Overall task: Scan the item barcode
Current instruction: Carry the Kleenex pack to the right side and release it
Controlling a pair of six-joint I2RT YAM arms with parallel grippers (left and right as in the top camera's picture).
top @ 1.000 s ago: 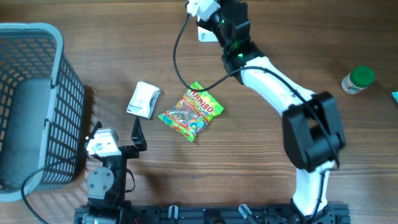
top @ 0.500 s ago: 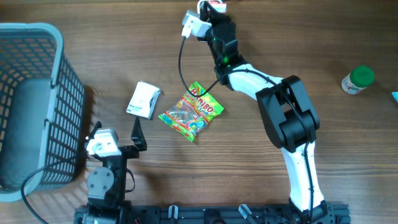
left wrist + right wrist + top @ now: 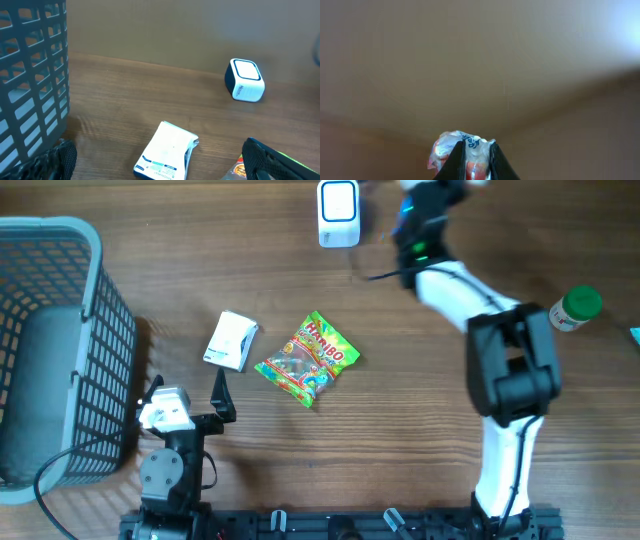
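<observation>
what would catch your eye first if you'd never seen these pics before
The bright Haribo gummy bag in the middle of the wooden table stands out most, with a white packet just to its left. A big grey mesh basket fills the left edge. At the far edge sits a white scanner box, and the right pincer is shut on a small crinkly wrapped item.

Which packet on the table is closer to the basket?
The plain white packet. The colourful Haribo bag lies beyond it, farther from the basket.
</observation>
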